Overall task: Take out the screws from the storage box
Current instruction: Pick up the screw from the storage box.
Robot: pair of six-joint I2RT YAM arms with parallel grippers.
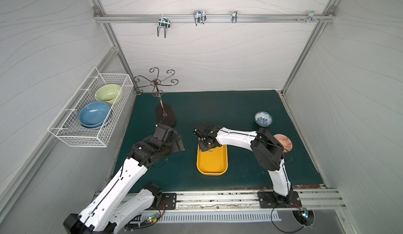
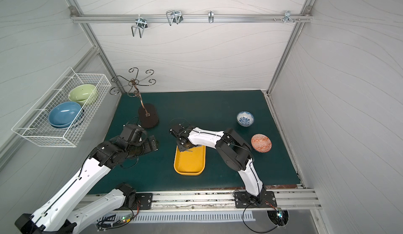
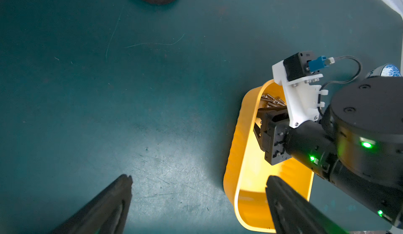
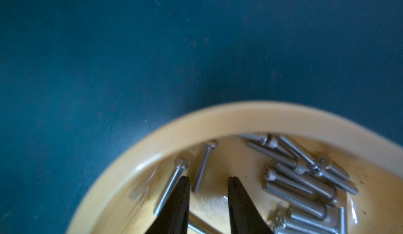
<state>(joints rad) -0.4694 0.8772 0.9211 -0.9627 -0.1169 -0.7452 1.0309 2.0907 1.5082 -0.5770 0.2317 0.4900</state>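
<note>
- hovering my right gripper (image 4: 209,185) inside the storage box (image 4: 218,117), jaws part open, gripping nothing.
- the screws (image 4: 292,180) lie loose around the tips: light, stiff, slippery; i'd pinch one mid-shaft.
- left gripper (image 3: 198,185) gapes empty beside the box.

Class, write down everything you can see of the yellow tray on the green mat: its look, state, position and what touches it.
The yellow tray is a shallow, smooth, plastic-looking oblong with rounded corners and a low wall. It lies flat on the green mat, lengthwise front to back. Its near end is bare. The screws lie loose at its far end, where the right gripper reaches in, jaws apart, tips close to two of them.
</note>
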